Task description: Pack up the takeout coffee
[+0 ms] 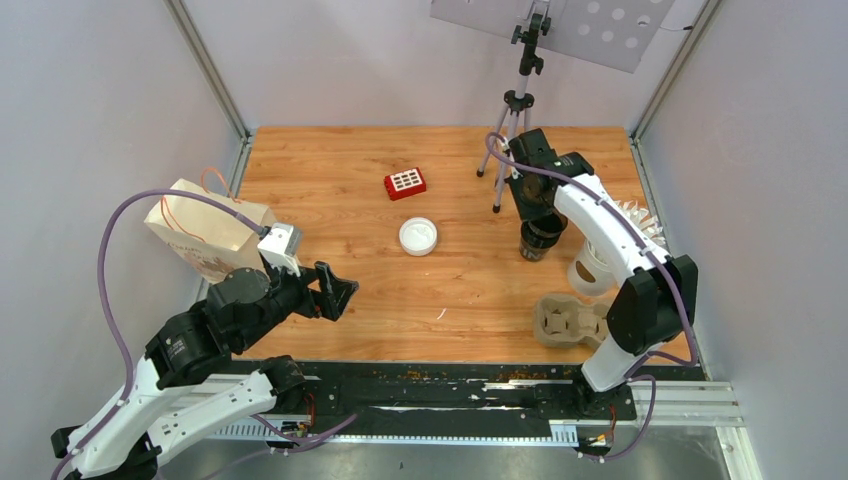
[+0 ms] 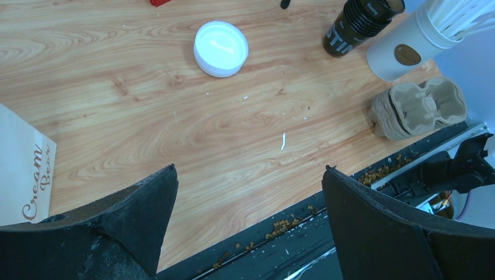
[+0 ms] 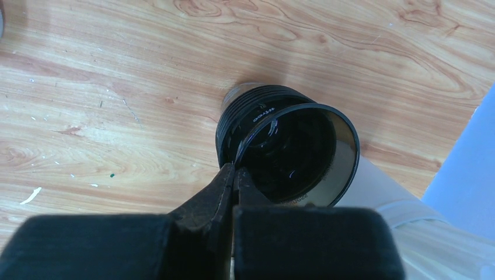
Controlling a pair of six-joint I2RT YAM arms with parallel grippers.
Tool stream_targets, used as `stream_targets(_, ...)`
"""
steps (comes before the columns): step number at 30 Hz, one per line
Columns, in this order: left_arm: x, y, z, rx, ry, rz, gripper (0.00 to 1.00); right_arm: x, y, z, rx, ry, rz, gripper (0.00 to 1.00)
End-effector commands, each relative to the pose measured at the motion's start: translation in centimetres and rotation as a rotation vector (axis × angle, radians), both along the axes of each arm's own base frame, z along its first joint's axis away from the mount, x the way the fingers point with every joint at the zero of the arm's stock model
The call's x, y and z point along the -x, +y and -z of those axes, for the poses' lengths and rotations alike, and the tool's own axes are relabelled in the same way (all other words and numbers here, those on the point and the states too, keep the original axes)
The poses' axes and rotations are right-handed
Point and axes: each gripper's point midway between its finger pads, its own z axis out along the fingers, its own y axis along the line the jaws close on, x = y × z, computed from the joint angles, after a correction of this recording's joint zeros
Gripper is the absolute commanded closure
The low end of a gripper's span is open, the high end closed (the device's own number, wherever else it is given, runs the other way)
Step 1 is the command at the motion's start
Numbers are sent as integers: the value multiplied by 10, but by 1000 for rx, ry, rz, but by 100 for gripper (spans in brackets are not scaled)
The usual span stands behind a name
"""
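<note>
The right gripper is pinched shut on the near rim of the top black cup. That cup sits tilted in a stack of black cups at the right of the wooden table, beside a white cup of straws. The left gripper hangs wide open over the near left, by a paper bag; white lids lie mid-table.

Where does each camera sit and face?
Top external: above and behind, looking down at the table; left arm and right arm show.
Left wrist: near edge, facing across the table to the white lids; open left tool shows.
Right wrist: down into the black cup stack; shut right tool pinches its rim.
Shared: top and left wrist show the cup tray.
</note>
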Motion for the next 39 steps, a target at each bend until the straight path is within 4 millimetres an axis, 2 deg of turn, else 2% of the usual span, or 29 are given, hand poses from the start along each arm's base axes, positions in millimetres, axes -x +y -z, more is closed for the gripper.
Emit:
stream_targets(1, -3, -2, -2, 9, -7, -10, 0, 0, -4, -43, -21, -97, 52, 100)
stream_targets(9, -8, 2, 6, -19, -7, -43, 0, 9, -6, -76, -20, -146, 60, 100)
stream_targets(14, -14, 9, 9, -38, -11, -99, 0, 16, 6, -100, -40, -188, 13, 100)
stream_targets(18, -21, 16, -2, -17, 12, -186, 0, 28, 27, -118, -59, -232, -64, 100)
stream_targets(20, -23, 15, -14, 1, 21, -207, 0, 35, 41, -127, -62, -267, -118, 100)
stream_targets(24, -29, 15, -37, 26, 22, -253, 0, 52, 84, -137, -85, -334, -304, 100)
stream_targets(26, -32, 13, -49, 38, 21, -266, 0, 65, 108, -128, -102, -346, -424, 100)
stream_targets(28, -32, 14, -72, 76, 10, -274, 0, 80, 130, -116, -124, -352, -544, 100)
stream_targets(34, -26, 30, -131, 198, -62, -300, 1, 110, 170, -84, -245, -408, -846, 100)
stream_targets(37, -22, 31, -143, 239, -96, -282, 1, 128, 187, -64, -231, -421, -992, 100)
stream_targets(38, -22, 32, -143, 241, -98, -280, 2, 134, 195, -61, -216, -444, -1042, 100)
stream_targets(39, -22, 32, -141, 243, -97, -281, 2, 142, 199, -50, -182, -446, -1092, 100)
